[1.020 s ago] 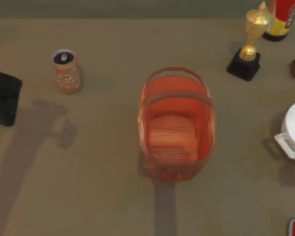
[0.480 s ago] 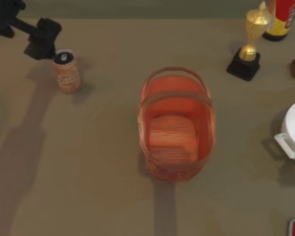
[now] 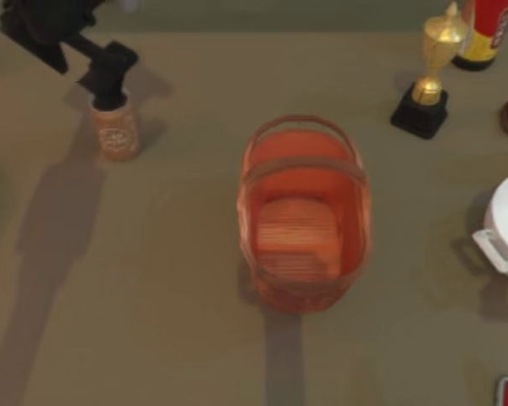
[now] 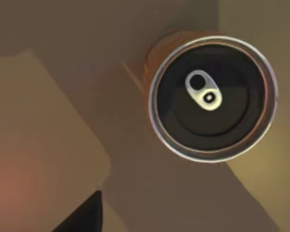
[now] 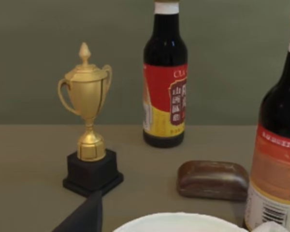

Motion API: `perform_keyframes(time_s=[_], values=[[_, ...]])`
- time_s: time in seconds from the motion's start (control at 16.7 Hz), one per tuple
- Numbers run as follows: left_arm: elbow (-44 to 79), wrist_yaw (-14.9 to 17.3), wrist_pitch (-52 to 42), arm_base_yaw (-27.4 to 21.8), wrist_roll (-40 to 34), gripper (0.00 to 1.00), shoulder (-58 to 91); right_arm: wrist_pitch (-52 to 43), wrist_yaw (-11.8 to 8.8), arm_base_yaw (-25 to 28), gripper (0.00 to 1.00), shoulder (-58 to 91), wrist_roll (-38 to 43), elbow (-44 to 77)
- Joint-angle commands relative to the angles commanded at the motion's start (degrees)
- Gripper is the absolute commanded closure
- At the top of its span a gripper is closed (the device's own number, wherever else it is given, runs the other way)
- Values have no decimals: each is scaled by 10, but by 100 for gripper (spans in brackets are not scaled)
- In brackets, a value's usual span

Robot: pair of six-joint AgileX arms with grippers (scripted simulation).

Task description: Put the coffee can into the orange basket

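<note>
Coffee can (image 3: 116, 134) stands upright at the far left of your worktop (image 3: 152, 321), well apart from the orange basket (image 3: 303, 216), which sits near the middle with its arched handle across the top and nothing inside. Your left gripper (image 3: 110, 85) hangs directly over the can, covering its top in the overhead view; whether its fingers are spread or pressed together you cannot tell, and no contact with the can is visible. From the left wrist camera you look straight down on the can's silver rim, dark lid and pull tab (image 4: 203, 90). Your right arm is out of the overhead view; its wrist camera faces the far right corner, where a gold trophy (image 5: 88, 140) on a black base, a red-and-yellow sauce bottle (image 5: 165, 77), a second bottle (image 5: 278, 159) and a brown oblong block (image 5: 212, 180) stand behind the rim of a white pot (image 5: 179, 223).
</note>
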Motion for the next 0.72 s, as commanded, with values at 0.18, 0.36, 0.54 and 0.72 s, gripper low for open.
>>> perform_keyframes(time_s=[0.18, 0.36, 0.54, 0.72], values=[[115, -10, -40, -1, 26, 0, 91, 0, 0, 0, 0, 0, 0, 0], [187, -16, -61, -1, 43, 0, 146, 0, 0, 0, 0, 0, 0, 0], [205, -18, -66, -2, 47, 0, 160, 0, 0, 0, 0, 0, 0, 0], [205, -18, -66, -2, 47, 0, 160, 0, 0, 0, 0, 0, 0, 0]])
